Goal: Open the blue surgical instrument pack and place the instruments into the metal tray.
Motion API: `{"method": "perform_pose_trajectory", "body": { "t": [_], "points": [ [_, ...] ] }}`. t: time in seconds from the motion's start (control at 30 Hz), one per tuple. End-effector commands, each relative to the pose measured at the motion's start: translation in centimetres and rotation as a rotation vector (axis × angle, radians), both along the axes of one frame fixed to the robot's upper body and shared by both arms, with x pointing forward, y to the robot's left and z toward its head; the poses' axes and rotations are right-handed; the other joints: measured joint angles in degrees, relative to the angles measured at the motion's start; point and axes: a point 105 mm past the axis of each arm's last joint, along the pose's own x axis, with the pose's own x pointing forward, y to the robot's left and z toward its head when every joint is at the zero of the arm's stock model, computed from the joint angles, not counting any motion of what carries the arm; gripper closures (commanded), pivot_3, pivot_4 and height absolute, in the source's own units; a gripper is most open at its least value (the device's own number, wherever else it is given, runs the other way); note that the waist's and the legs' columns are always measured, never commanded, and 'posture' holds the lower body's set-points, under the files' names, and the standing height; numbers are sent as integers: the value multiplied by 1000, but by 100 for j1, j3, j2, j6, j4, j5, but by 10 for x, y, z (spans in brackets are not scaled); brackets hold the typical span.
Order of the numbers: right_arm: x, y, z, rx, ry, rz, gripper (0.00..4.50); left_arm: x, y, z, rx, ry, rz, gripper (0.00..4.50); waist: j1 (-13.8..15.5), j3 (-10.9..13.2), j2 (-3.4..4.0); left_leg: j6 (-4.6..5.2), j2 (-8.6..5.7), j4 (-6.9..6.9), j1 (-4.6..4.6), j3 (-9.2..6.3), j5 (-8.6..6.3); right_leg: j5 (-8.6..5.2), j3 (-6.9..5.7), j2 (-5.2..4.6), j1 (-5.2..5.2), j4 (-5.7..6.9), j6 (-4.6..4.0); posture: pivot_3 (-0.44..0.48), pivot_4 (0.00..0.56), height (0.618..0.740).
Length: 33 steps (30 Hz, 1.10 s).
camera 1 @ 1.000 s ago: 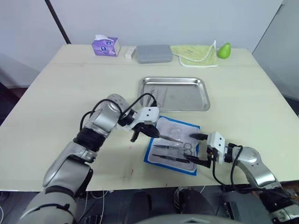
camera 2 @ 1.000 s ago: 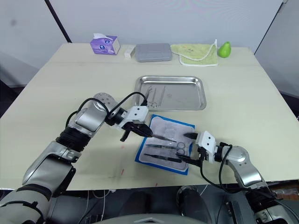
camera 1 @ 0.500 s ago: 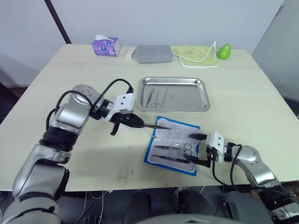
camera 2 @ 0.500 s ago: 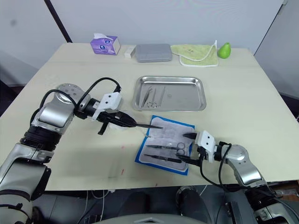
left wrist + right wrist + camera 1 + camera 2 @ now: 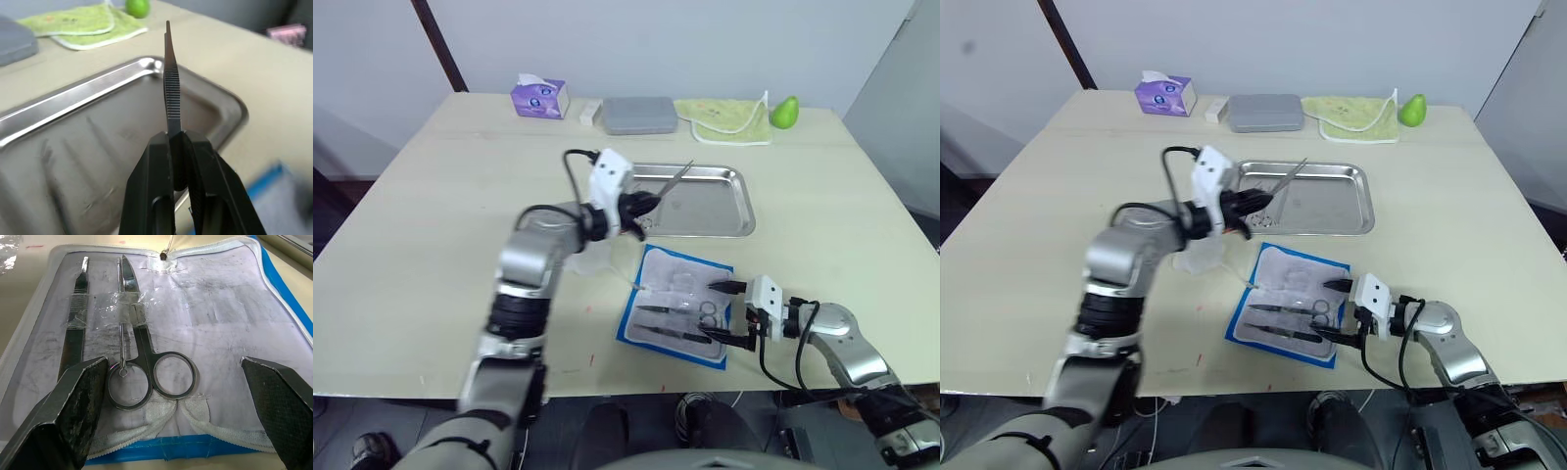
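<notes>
Left end effector (image 5: pixel 177 139): raised over the near-left part of the tray (image 5: pixel 724 221), fingers pressed together on a slim ridged forceps (image 5: pixel 171 83) whose tip points out across the tray.
Right end effector (image 5: pixel 732 314): low at the pack's right edge, fingers spread wide, nothing between them.
Pack (image 5: pixel 651 323): lying unfolded on the table (image 5: pixel 431 215) just in front of the tray, blue border around a pale lining.
Instruments: scissors (image 5: pixel 142 357) and a flat tool (image 5: pixel 76 340) beside them rest on the lining under clear strips.
Tray: centre of the table, with some slim tools lying at its left end.
Far edge: purple tissue box (image 5: pixel 539 98), grey case (image 5: pixel 640 114), green cloth (image 5: pixel 724 118).
</notes>
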Motion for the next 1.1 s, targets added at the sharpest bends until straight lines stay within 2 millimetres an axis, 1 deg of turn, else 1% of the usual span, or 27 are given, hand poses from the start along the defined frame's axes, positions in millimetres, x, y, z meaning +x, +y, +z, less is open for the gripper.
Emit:
{"method": "perform_pose_trajectory", "body": {
  "t": [0.03,0.1,0.13,0.23,0.27,0.33,0.5,0.8,0.97,1.1],
  "points": [
    [-34,-28,-79,-260,274,-25,0,20,3,16,5,-36,232,4470,-8,-8,25,0,-3,0,1,-2,0,0,3,-2,0,0,0,0,150,736],
    [-33,-29,-77,-259,274,-25,0,24,-6,15,3,-39,266,4470,-11,-25,58,0,-7,-7,6,1,0,0,9,-2,0,0,0,0,150,736],
    [-33,-29,-77,-260,275,-23,0,28,-9,10,12,-7,307,4470,-9,-29,65,0,-10,-9,6,3,0,0,10,-2,0,0,0,0,150,736],
    [-34,-30,-74,-264,276,-15,0,35,-21,-4,46,62,366,4470,5,-32,65,0,-17,-8,6,5,0,0,2,-7,1,0,0,0,150,736],
    [-34,-30,-73,-265,276,-13,0,36,-25,-6,50,59,366,4470,5,-32,66,0,-19,-8,5,6,0,0,2,-9,0,-1,0,0,150,736],
    [-34,-30,-72,-264,275,-10,0,38,-29,-9,52,64,388,4470,5,-31,67,0,-22,-8,1,6,0,0,3,-12,-1,-3,0,0,150,736],
    [-34,-27,-66,-261,272,-4,0,41,-38,-30,89,103,424,4470,16,-28,72,-1,-28,-8,-6,6,0,0,-2,-17,-1,-6,0,0,150,736],
    [-34,-26,-61,-261,275,-5,0,43,-50,-48,102,142,441,4470,18,-3,104,-1,-31,-8,-13,7,0,0,-7,-18,-2,-11,1,0,150,736],
    [-35,-25,-59,-261,279,-8,0,43,-49,-52,115,147,449,4470,18,8,112,-1,-32,-8,-17,6,0,0,-9,-18,-3,-12,2,0,150,736],
    [-37,-26,-62,-263,284,-11,0,42,-52,-51,111,148,437,4470,20,9,114,-2,-33,-8,-17,5,0,-1,-10,-19,-3,-13,3,0,150,736]
  ]
}}
